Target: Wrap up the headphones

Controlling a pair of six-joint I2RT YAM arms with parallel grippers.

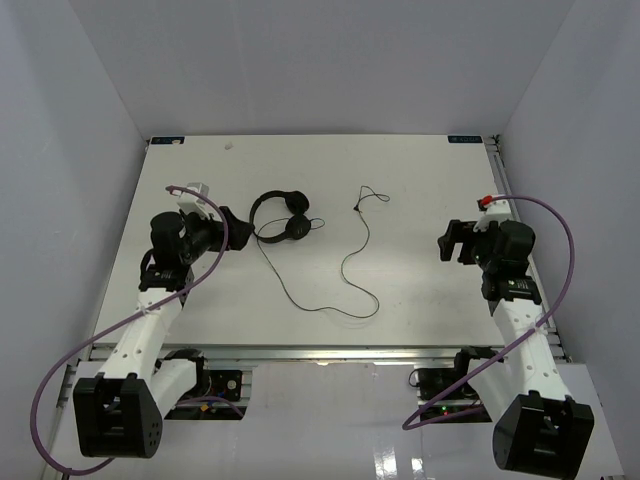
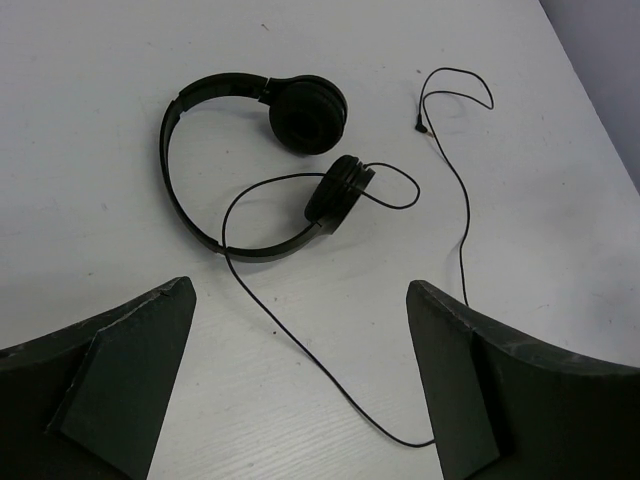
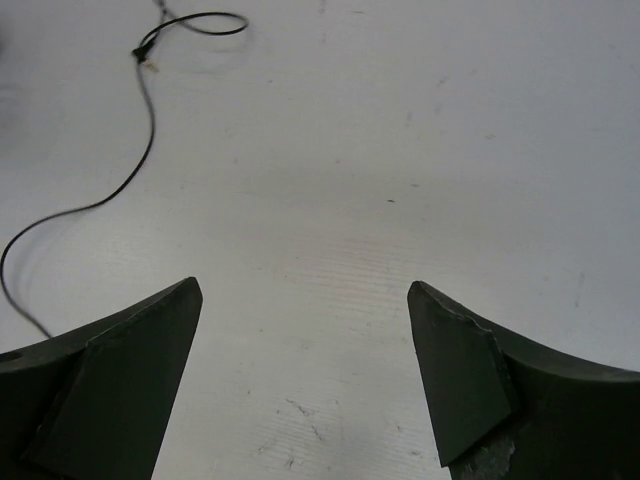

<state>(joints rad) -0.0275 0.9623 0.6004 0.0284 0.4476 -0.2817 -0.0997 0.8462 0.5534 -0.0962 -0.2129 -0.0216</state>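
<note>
The black headphones (image 1: 278,216) (image 2: 260,150) lie flat on the white table left of centre, ear cups close together. Their thin cord (image 1: 320,300) (image 2: 300,350) runs toward the near edge, curves right and climbs to the small plug (image 1: 357,208) (image 2: 420,128) (image 3: 143,52). My left gripper (image 1: 232,227) (image 2: 300,290) hovers open just left of the headband, and the cord lies to the right of its fingers. Far to the right, my right gripper (image 1: 447,241) (image 3: 305,288) stands open over bare table, with only the cord's end in its view at the upper left.
Purple cables (image 1: 60,380) loop from each arm near the table's front corners. Grey walls enclose the table on three sides, and a metal rail (image 1: 320,352) runs along the near edge.
</note>
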